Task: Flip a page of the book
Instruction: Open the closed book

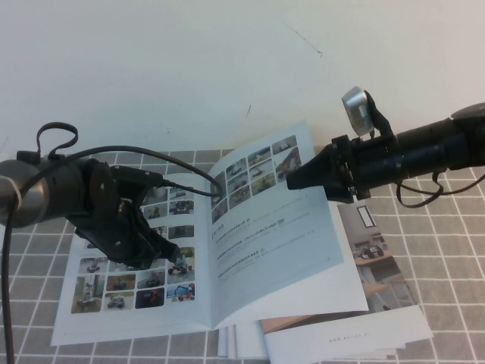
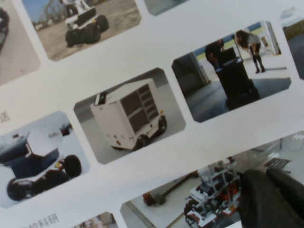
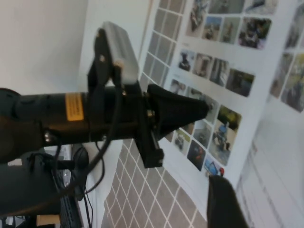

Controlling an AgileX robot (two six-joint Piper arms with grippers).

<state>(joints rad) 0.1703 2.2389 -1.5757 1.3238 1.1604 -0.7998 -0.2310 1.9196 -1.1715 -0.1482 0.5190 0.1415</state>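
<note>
My L gripper point(image 1: 163, 250) pins the book point(image 1: 136, 303), fingers shut; R gripper point(image 1: 297, 179), fingers spread at the page point(image 1: 280, 243) edge, may slip and drop it.

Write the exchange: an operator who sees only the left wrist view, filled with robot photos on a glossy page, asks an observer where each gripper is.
Operator: Where on the book is my left gripper?
Observer: The left gripper is down on the book's left leaf, the one covered in photo grids, near the spine.
Operator: And the right one?
Observer: The right gripper is at the outer edge of the page on the right, which curves upward there.
</note>
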